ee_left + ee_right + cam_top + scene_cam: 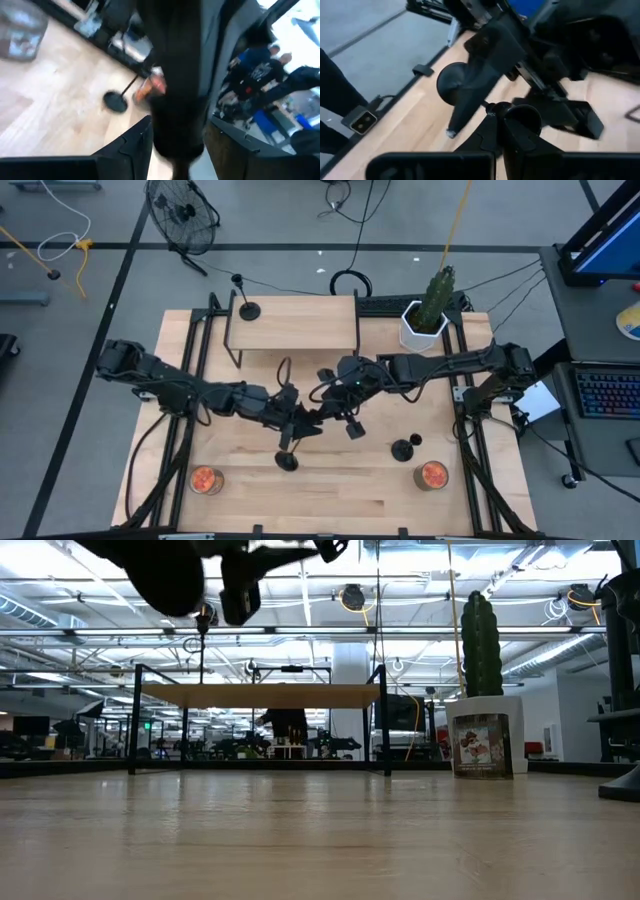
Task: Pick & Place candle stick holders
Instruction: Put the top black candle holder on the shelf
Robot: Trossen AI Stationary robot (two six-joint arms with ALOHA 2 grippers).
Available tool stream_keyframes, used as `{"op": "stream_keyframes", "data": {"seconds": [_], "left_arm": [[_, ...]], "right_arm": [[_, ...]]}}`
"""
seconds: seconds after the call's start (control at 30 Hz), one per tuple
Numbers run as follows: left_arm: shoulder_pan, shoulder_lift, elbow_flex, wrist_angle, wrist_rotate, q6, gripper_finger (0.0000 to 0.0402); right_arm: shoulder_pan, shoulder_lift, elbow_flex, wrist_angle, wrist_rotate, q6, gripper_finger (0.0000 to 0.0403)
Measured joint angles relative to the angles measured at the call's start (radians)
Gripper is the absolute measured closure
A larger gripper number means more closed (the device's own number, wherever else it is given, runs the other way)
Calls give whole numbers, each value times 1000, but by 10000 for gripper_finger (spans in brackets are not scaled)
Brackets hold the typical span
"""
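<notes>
One candle stick holder (288,450) hangs mid-surface in the right claw (291,423), clamped by its stem with the disc downward, seemingly for handover to the part-open, empty left claw (328,402)

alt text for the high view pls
Overhead: the two dark arms meet mid-table, the right gripper holding a black candle holder with its disc base showing, the left gripper part open close by. One holder stands on a small raised shelf; another sits on the table near a jar.
</notes>
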Motion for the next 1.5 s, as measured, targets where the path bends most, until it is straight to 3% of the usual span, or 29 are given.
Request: {"op": "stream_keyframes", "data": {"seconds": [0.53, 1.5], "left_arm": [[20, 25, 7, -13, 150, -80, 229], [45, 24, 6, -101, 186, -188, 229]], "right_arm": [[1, 0, 0, -58, -4, 20, 403], [3, 0, 0, -89, -5, 18, 403]]}}
